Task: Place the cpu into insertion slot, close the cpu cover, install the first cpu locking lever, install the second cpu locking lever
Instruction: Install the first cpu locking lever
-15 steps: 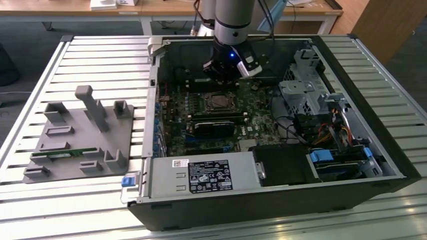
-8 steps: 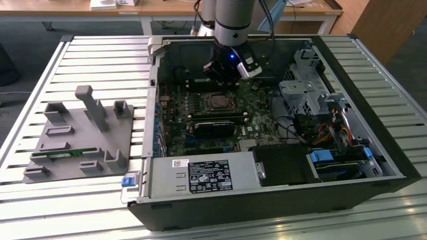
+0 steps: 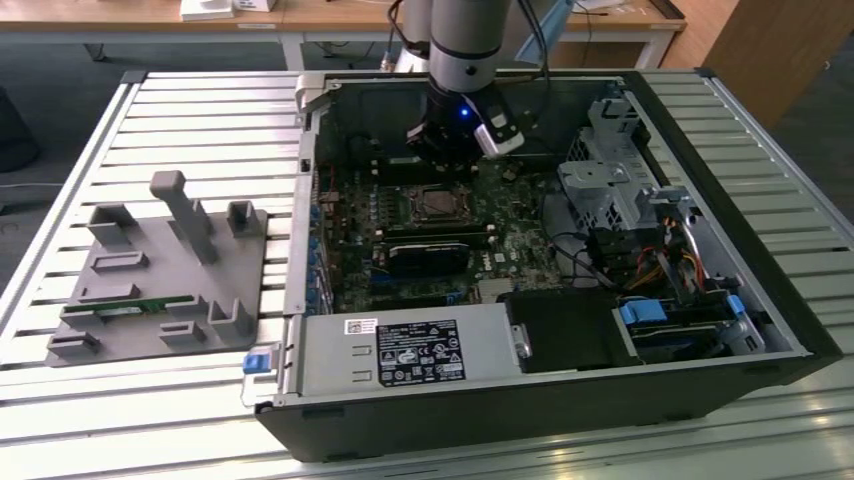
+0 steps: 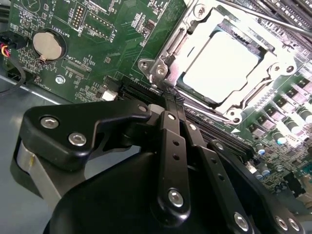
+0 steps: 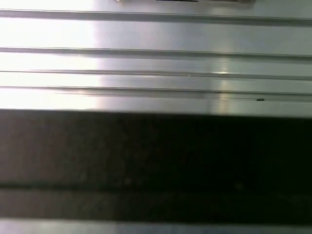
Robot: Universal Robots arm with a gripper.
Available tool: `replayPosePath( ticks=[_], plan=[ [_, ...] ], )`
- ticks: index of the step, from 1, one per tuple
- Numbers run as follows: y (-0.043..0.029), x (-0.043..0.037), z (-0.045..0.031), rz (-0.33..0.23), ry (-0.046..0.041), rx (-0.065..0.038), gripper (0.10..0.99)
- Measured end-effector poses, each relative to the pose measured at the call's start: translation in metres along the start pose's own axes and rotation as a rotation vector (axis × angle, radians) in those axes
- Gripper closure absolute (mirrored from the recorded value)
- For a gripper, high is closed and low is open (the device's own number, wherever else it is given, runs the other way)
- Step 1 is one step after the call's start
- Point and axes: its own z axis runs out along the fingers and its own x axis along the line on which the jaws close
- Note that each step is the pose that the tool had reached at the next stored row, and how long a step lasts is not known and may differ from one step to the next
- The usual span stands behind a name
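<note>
The gripper [image 4: 171,100] has its fingers pressed together on nothing, tips at the near corner of the cpu cover [image 4: 192,31], which frames the seated cpu [image 4: 222,66] just beyond, far edge cut off

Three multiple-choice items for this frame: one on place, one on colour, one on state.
1. Where is the cpu?
A. on the grey fixture
B. in the insertion slot
C. on the slatted table

2. What colour is the motherboard?
A. green
B. blue
C. red

3. How is the cpu cover?
A. standing upright
B. removed
C. lowered over the cpu

Answers:
B, its silver top sits in the socket.
A, the board is green in the second wrist view.
C, the frame lies flat around the chip.
</note>
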Motion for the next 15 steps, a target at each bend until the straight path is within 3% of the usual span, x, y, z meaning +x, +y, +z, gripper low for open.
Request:
replayPosePath(
  ticks=[5, 11, 15],
  plan=[
    [0.0001, -0.0001, -0.0009, 0.000, -0.0003, 0.003, 0.980],
    [0.0010, -0.0001, 0.0008, 0.000, 0.0004, 0.029, 0.980],
    [0.0031, -0.0009, 0.0032, 0.000, -0.0001, 0.040, 0.980]
  ],
)
